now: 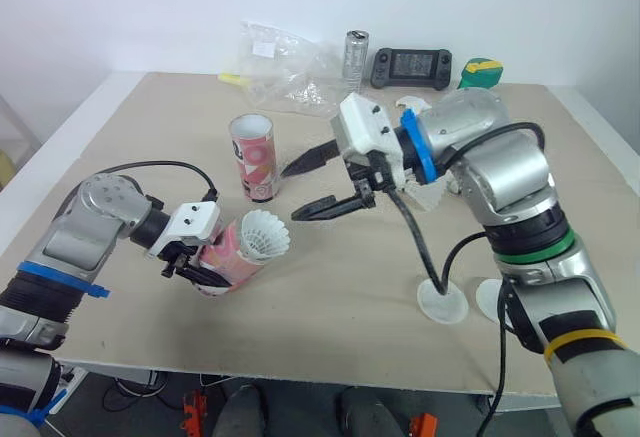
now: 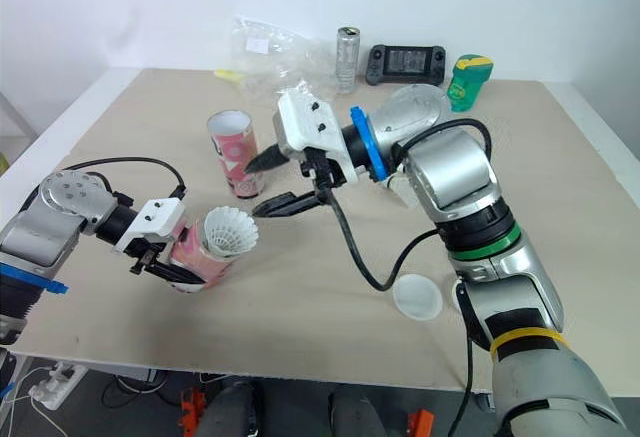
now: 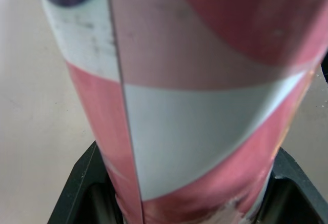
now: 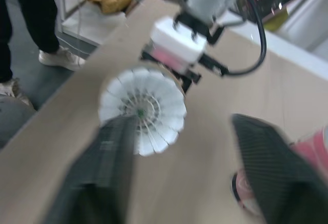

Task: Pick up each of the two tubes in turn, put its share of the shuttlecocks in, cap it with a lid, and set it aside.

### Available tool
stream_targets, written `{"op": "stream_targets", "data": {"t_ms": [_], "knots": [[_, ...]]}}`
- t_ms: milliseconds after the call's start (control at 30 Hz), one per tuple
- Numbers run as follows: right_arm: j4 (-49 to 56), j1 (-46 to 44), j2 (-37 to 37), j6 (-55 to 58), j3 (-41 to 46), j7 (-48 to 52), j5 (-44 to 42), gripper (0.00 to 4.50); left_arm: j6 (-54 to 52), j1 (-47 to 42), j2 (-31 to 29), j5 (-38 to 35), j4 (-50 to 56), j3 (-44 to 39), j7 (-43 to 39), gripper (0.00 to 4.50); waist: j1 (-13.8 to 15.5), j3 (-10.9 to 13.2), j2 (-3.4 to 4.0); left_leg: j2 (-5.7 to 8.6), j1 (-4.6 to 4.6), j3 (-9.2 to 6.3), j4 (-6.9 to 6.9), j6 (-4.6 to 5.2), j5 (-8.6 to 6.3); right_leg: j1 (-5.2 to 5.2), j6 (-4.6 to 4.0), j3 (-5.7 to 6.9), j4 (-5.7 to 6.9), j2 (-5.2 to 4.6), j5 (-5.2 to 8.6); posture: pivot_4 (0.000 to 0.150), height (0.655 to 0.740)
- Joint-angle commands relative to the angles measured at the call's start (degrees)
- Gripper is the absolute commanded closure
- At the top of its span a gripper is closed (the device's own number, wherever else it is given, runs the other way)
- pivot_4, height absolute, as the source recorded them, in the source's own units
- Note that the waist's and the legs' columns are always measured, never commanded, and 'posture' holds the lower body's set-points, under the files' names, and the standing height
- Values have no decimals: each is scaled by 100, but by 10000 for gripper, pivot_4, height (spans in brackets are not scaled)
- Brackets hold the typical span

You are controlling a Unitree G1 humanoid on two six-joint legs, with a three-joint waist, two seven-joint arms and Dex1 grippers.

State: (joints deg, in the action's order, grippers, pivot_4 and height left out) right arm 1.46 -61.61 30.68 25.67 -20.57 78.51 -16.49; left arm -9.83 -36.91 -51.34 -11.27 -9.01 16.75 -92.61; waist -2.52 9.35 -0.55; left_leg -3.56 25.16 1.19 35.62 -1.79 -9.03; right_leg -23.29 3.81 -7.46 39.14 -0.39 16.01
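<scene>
1. The left gripper (image 1: 203, 269) is shut tight around the lower part of a pink and white tube (image 1: 235, 249) and holds it tilted.
2. A shuttlecock (image 1: 266, 234) sticks out of the tube's open end, white feathers outward.
3. The right gripper (image 1: 291, 193) is wide open and holds nothing. It is just beside the shuttlecock, not touching it.
4. The second tube (image 1: 253, 157) stands upright on the table (image 1: 340, 287), just behind the right gripper.
5. Two lids (image 1: 441, 304) lie flat near the table's front edge, by the right arm.

Looks like a lab: worktable (image 1: 350, 292), handheld controller (image 1: 411, 65), power strip (image 2: 45, 389) underneath.
</scene>
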Motion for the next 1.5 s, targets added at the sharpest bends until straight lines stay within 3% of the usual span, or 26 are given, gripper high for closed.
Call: {"op": "stream_targets", "data": {"t_ms": [33,100,133,333,467,767,1000,1300,1500], "knots": [[28,-55,-119,-282,-193,-22,262,34183,-31,157,54,103,-63,175,12,20785,1,0,0,0,1,0,0,0,0,-1,0,0,0,0,0,1500,7394],[-47,-70,-203,-446,-378,11,443,43892,-70,157,75,71,-72,141,11,20785,4,0,0,1,2,0,0,0,0,-1,1,0,0,0,0,1500,7394],[-79,-102,-221,-501,-501,87,534,44553,-79,152,79,68,-75,134,12,20785,4,0,0,1,2,0,0,0,0,-1,1,0,0,0,0,1500,7394],[-327,-332,-423,-702,-1005,420,920,44553,-116,137,96,69,-96,110,12,20785,0,0,0,1,3,0,1,0,0,-2,2,0,0,0,0,1500,7394],[-1350,-875,-1252,-1173,-1616,384,1505,44553,-177,154,121,50,-83,84,12,20785,-25,-1,2,-1,-6,1,0,0,0,-2,-3,0,4,4,-3,1500,7394],[-2708,-1180,-2198,-2092,-2153,395,2217,44553,-352,354,128,53,35,-132,95,20785,6,-7,-19,1,-1,-13,8,-10,-6,-1,0,11,-1,0,10,1500,7394],[-3243,-1173,-2951,-1897,-1727,273,2125,44553,-497,472,146,81,173,-270,144,20785,-44,-17,-20,-24,-67,-27,-19,-9,-5,14,-48,28,31,31,15,1500,7394],[-3135,-1227,-2680,-1593,-1271,876,1964,44553,-434,501,236,150,113,-309,140,20785,-41,-17,-20,-25,-68,-28,-21,-11,-7,14,-53,27,37,34,21,1500,7394],[-2788,-1575,-1876,-1179,-601,1388,1325,44553,-319,481,273,192,-21,-307,95,20785,6,-14,-24,-16,-30,-43,-9,-12,-6,2,-37,28,34,29,28,1500,7394]]}}
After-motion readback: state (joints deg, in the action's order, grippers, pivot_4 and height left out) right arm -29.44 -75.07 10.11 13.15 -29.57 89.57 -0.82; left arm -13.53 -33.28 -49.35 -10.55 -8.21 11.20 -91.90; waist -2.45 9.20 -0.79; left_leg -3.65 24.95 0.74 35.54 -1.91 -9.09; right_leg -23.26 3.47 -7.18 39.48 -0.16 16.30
